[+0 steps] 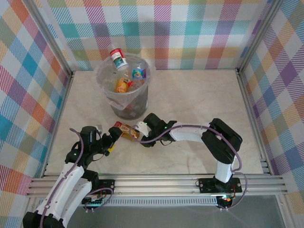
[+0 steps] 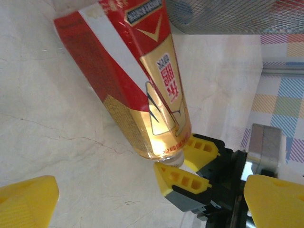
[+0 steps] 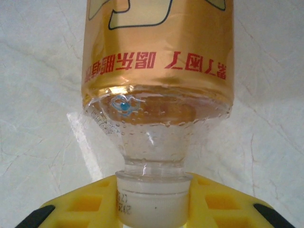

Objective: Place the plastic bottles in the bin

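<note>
So the right pincer [image 3: 152, 211] is clamped on the white cap [image 3: 151, 202]; bottle [image 3: 154, 130] (red-gold label [image 3: 156, 52], Chinese characters) lies pointing straight away from it, base toward the wide-open left pincer [image 1: 110, 140].

**Surface finishes at the work table**

Bottle [image 3: 156, 118]: clear, glossy plastic; shiny red-and-gold film label [image 2: 142, 71]. Cap [image 3: 151, 202]: matt white plastic. Bin [image 1: 135, 107]: silvery-grey metal mesh, with a crinkled clear liner [image 1: 109, 97]. Table [image 1: 199, 109]: smooth, marble-patterned. Rails [image 1: 166, 183]: ribbed, silvery metal. Walls [image 1: 199, 28]: checked, cloth-like.
</note>
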Available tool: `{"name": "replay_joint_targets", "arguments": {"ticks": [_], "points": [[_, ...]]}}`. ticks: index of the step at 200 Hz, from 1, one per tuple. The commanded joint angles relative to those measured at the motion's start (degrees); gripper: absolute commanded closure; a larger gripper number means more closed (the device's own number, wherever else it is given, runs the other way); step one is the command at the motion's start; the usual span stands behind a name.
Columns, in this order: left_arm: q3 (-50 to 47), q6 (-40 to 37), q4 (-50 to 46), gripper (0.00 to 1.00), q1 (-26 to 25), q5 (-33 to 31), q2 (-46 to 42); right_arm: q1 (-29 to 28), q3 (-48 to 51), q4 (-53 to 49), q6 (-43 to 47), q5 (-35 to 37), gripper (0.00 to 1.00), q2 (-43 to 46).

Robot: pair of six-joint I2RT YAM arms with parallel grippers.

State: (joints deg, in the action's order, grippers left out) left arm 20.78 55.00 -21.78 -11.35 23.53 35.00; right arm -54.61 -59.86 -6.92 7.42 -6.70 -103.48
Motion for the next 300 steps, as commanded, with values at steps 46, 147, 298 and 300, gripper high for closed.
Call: {"name": "replay_joint_targets", "arguments": {"ticks": [46, 147, 298, 300], "points": [[-4.7, 5.4, 11.5, 0.0, -2.1, -0.5, -1.7, -0.3, 6.0, 5.1, -10.7, -5.1, 0.72, 9.0], [-4.6, 10.3, 24.5, 0.08, -3.4, -3.3, 2.3, -0.3, 10.4, 4.4, -16.2, -18.6, 0.71, 18.6], [14.5, -5.4, -3.1, 0.41, -3.9, -6.7, -0.6, -0.3, 16.1, 9.5, -22.4, -19.4, 0.26, 28.2], [15.1, -5.9, -3.7, 0.42, -3.9, -6.9, -0.5, -0.3, 16.2, 9.4, -22.5, -19.3, 0.25, 28.5]]}}
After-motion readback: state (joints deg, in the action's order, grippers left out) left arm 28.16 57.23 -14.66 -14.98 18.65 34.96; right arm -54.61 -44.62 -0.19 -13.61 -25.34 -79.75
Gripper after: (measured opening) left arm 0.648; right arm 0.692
